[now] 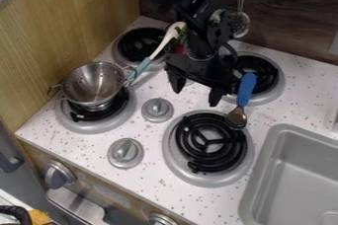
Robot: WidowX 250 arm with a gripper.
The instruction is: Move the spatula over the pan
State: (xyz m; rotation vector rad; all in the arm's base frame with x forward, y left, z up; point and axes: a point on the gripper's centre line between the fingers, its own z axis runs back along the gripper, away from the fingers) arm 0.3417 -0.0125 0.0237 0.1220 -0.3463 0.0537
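Fingers (176, 82) hang wide apart, empty, above the table (151, 135). Beside them, toward its left edge, the cream-headed spatula (158, 50) slants, teal handle (140, 68) near the steel colander (92, 85); probably light, stiff, apt to roll, best gripped mid-shaft.

No readable text, labels, numbers or signs on anything in view.

The bench (300, 105) is white with dark specks; spatula (157, 51) cream and teal; pan (92, 83) silver; spoon handle (246, 89) blue; sink (297, 165) grey.
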